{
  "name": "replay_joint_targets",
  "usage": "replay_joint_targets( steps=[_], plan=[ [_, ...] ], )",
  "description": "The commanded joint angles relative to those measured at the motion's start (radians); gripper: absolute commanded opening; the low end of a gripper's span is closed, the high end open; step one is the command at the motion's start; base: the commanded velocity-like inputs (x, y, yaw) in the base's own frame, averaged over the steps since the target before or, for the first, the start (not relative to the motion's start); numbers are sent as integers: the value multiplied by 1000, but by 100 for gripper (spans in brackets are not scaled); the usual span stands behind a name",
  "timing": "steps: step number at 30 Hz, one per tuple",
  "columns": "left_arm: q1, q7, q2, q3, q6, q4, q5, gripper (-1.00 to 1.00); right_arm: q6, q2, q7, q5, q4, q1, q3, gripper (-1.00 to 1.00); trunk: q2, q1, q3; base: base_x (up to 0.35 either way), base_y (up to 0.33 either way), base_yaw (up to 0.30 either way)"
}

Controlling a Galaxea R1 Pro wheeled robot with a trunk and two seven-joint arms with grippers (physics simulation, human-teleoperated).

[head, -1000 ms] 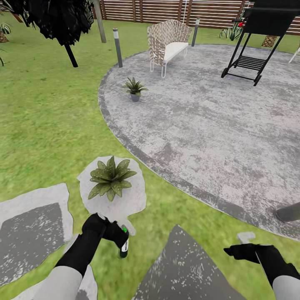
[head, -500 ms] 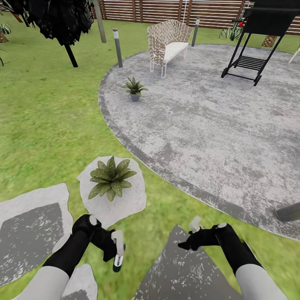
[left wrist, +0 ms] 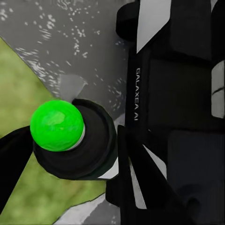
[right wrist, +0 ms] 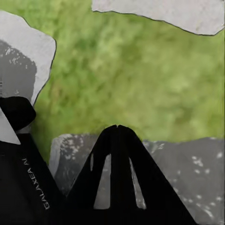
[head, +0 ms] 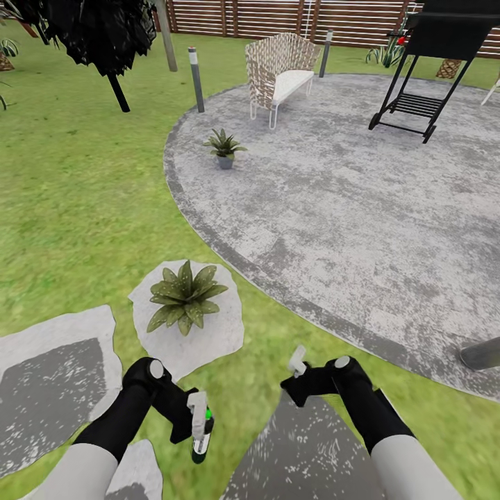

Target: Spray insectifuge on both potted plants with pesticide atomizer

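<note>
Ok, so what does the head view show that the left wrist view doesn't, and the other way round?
Head view: the near potted plant on a stepping stone, the far potted plant on the patio, the fence and the right gripper. Left wrist view: a close look down on the pesticide atomizer with its green ball, and the lettering on the gripper body. Shared: the atomizer in the left gripper fingers, grass and grey stone.

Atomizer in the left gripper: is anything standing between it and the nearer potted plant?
Nothing visible does. The atomizer sits in the left gripper, and between it and the nearer potted plant lies only grass and bare pale stepping stone. The right gripper is off to the side.
</note>
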Motion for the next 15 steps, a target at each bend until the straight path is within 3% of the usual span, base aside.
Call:
replay_joint_targets(
  steps=[1,3,4,6,8,15],
  plan=[
    [-1,-9,-9,-2,12,-1,-9,-100,8,3,29,4,-15,0,16,-100,0,0,-1,0,0,0],
    [-8,-31,-24,-2,17,-2,-55,-100,9,11,98,3,-48,0,29,-100,0,0,-1,0,0,0],
    [-18,-51,-39,-2,24,-3,-102,-100,9,19,128,3,-63,0,32,-100,0,0,-1,0,0,0],
    [-34,-63,-75,-2,51,-3,-195,-100,10,35,151,2,-78,0,35,-100,0,0,-1,0,0,0],
    [-45,-63,-99,-2,73,-3,-238,-100,11,40,157,2,-94,0,37,-100,0,0,-1,0,0,0],
    [-116,-63,-114,-2,145,0,-261,-100,12,46,163,2,-152,0,40,-100,0,0,-1,0,0,0]
  ],
)
